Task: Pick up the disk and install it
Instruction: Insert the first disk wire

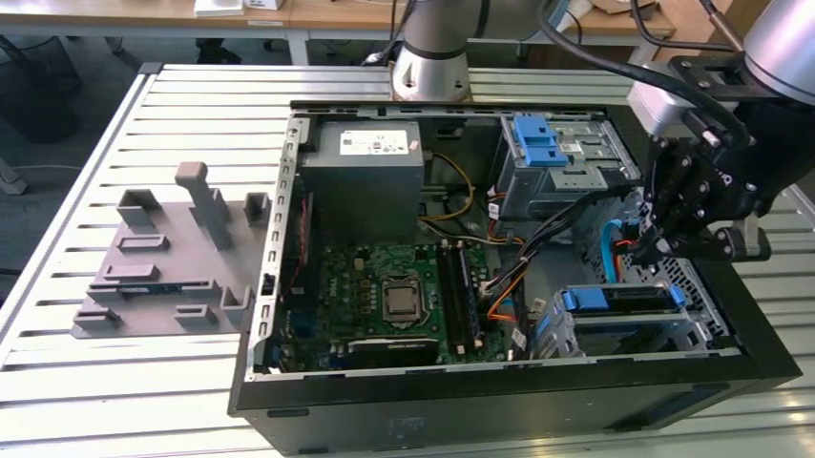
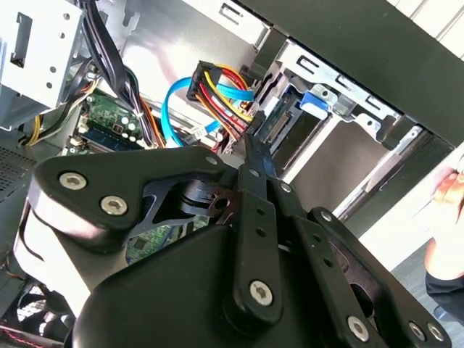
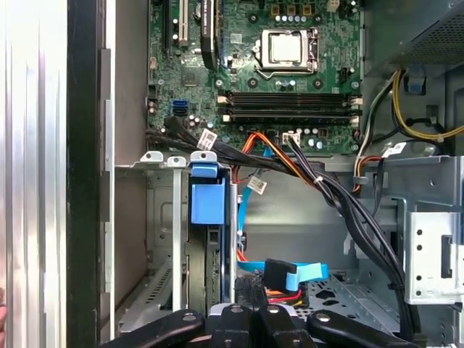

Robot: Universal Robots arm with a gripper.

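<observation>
One pincer (image 1: 659,250), exterior view: you find it over the case (image 1: 510,420), disk (image 1: 620,300) seated in the cage (image 1: 708,324) near its tips | second wrist view: disk (image 2: 317,100) just past the tips | first wrist view: pincer (image 3: 252,313) closed, empty, disk (image 3: 206,203) ahead.

Honestly, nothing here is legible. The white sticker (image 1: 378,143) on the grey power supply box (image 1: 363,186) carries dark print, but it's too small to make out in the exterior view. Same for the little white tags (image 3: 208,139) on the black cables (image 3: 319,185) in the first wrist view, and the tiny white markings on the green motherboard (image 3: 246,43). I can't read a single character.
</observation>
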